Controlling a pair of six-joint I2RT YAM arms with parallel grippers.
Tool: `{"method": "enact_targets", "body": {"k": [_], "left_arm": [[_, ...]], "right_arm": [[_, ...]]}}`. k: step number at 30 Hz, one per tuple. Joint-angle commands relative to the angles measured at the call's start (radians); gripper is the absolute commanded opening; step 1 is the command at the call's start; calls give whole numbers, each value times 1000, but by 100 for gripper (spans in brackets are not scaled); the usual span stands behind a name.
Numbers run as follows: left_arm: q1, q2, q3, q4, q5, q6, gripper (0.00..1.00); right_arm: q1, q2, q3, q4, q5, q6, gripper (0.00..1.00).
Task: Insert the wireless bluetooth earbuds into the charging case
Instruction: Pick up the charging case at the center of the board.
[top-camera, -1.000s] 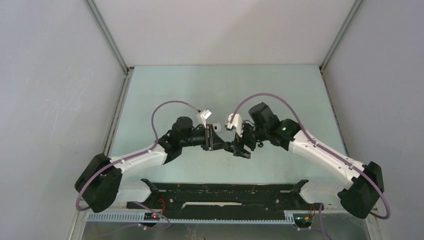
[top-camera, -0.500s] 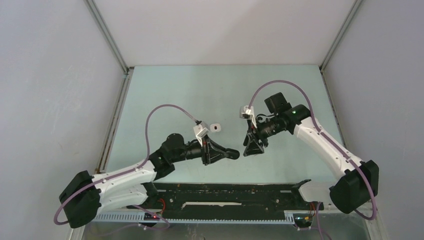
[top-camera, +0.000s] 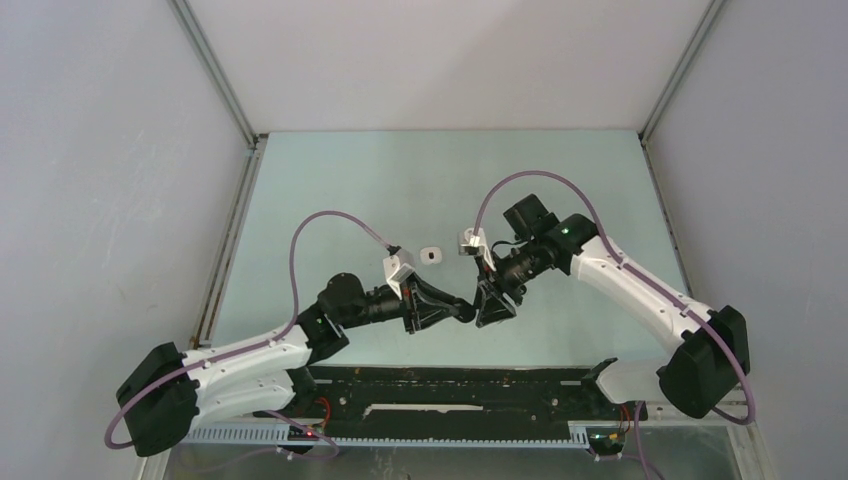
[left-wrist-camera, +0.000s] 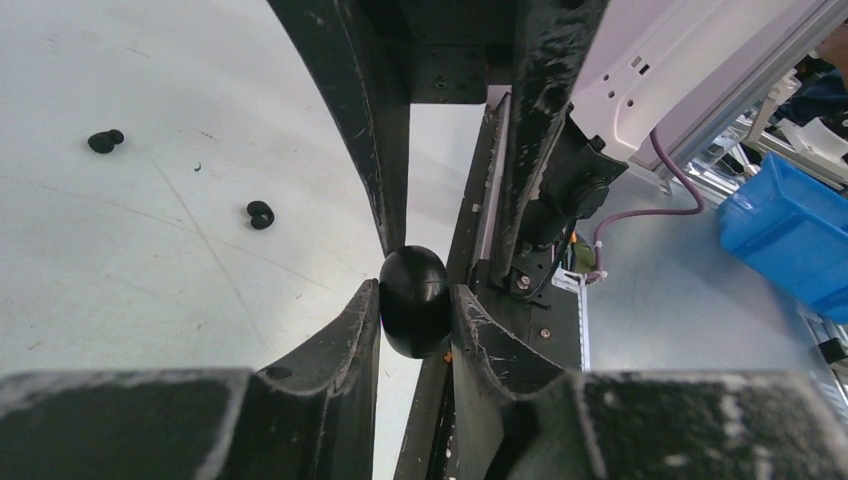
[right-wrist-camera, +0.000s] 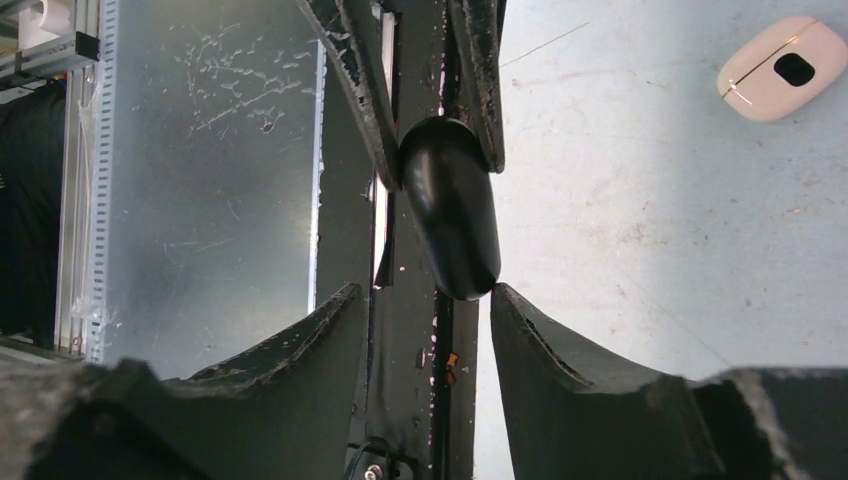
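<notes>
Pinching the case (left-wrist-camera: 413, 285) in our left gripper (left-wrist-camera: 415, 306), we returned the right gripper (right-wrist-camera: 425, 312), jaws half-spread around it. Opening seemed next.

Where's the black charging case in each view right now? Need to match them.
Top external: black charging case, lower centre where both arms' tips meet; black on black, hard to make out.
Left wrist: centre, pinched by the left gripper.
Right wrist: centre, lower end inside the open right gripper.
Landmark: white case, up-left of it in top view; top-right corner in right wrist; absent from left wrist.
</notes>
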Motion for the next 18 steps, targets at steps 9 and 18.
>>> {"method": "enact_targets", "body": {"k": [9, 18], "left_arm": [[-11, -7, 2, 87, 19, 32, 6], [-11, -20, -19, 123, 25, 14, 5]], "right_arm": [[1, 42, 26, 82, -17, 84, 54], [1, 61, 26, 92, -56, 88, 42]]}}
